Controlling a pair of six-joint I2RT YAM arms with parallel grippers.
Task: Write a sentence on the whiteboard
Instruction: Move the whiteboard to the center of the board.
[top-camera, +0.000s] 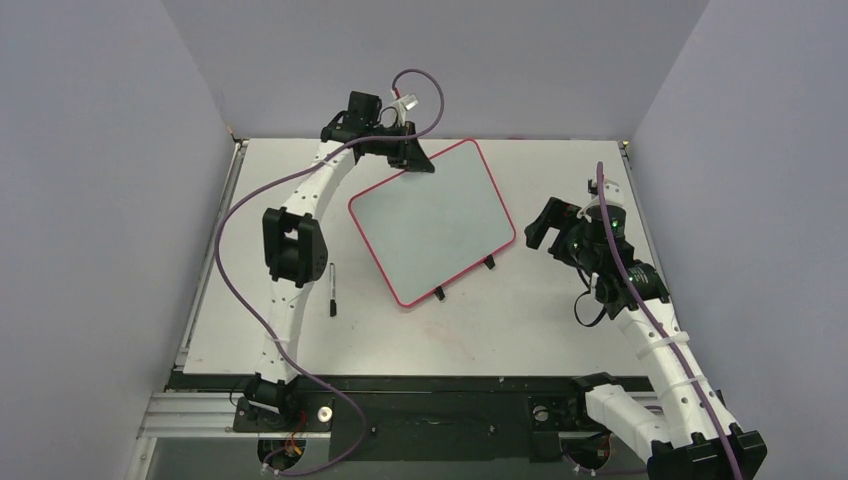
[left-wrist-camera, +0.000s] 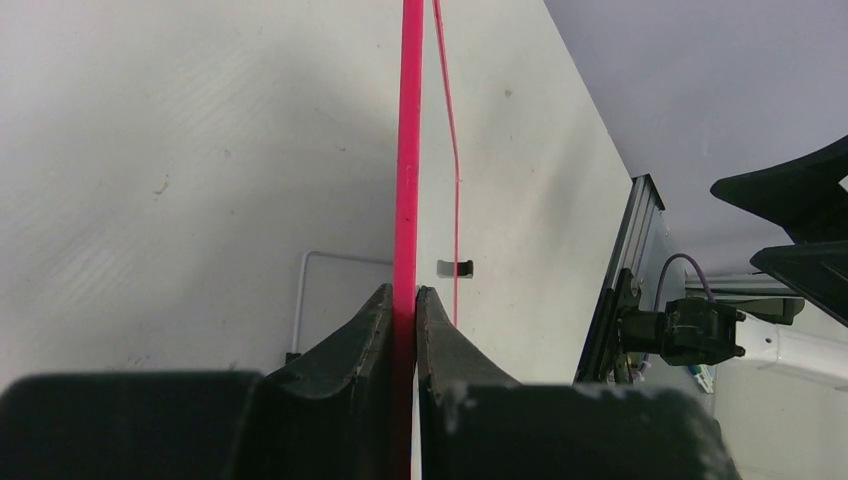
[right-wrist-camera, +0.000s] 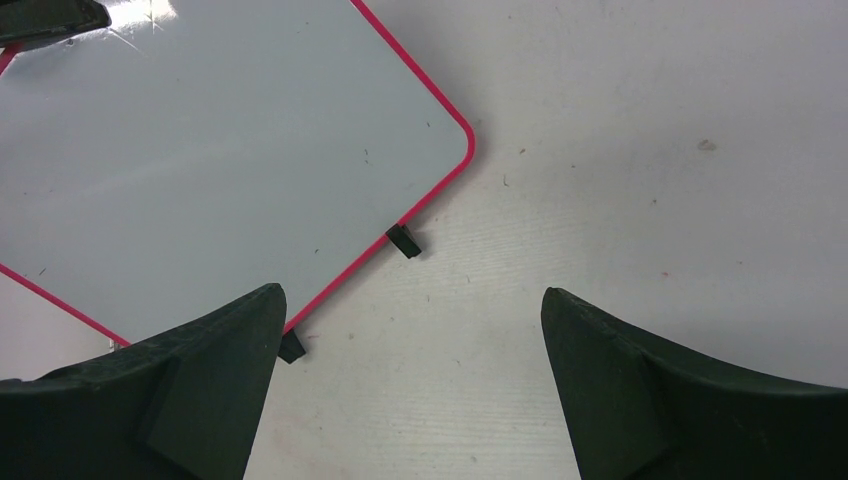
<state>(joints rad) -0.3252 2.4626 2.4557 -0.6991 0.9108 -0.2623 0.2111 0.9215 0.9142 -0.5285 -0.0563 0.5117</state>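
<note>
The whiteboard (top-camera: 432, 222) is white with a thin red rim and two small black clips on its near edge. It stands tilted in the middle of the table, far edge raised. Its face is blank; no sentence shows. My left gripper (top-camera: 415, 162) is shut on the board's far-left rim, seen edge-on in the left wrist view (left-wrist-camera: 406, 200) between my fingers (left-wrist-camera: 402, 300). My right gripper (top-camera: 540, 228) is open and empty, to the right of the board. In the right wrist view (right-wrist-camera: 412, 295) the board (right-wrist-camera: 200, 150) lies upper left.
A black marker (top-camera: 332, 289) lies on the table left of the board, beside the left arm. The table (top-camera: 520, 330) is pale with a metal rail along its near edge. Purple cables loop around both arms.
</note>
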